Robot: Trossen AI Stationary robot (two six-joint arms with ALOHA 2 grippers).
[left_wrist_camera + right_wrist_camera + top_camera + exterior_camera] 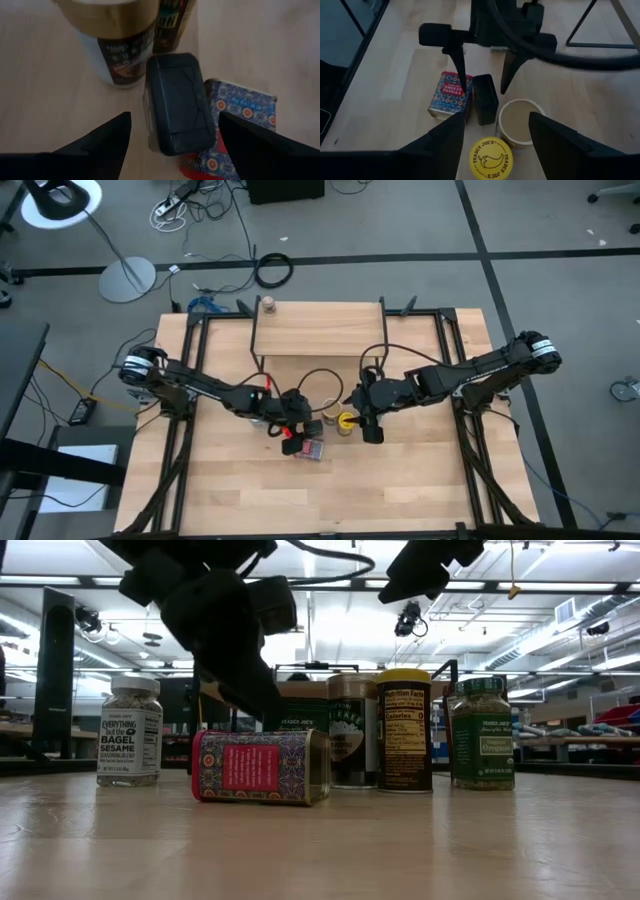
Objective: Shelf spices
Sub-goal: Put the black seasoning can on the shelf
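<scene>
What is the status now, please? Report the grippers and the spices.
Left gripper open, fingers either side of the dark tin. Right gripper open above the yellow-lidded jar. Red tin lying flat beside the dark tin. Shelf holds one small jar.

Bright, even overhead lighting; ceiling strip lights [330, 582] visible in low view, mild glare there. Table [230, 500] shadows soft, short. Low view: left gripper [245, 680] near lens, dark, blurred. Left wrist view: tall jar [112, 30] soft, out of focus; dark tin [175, 102] fairly sharp.
</scene>
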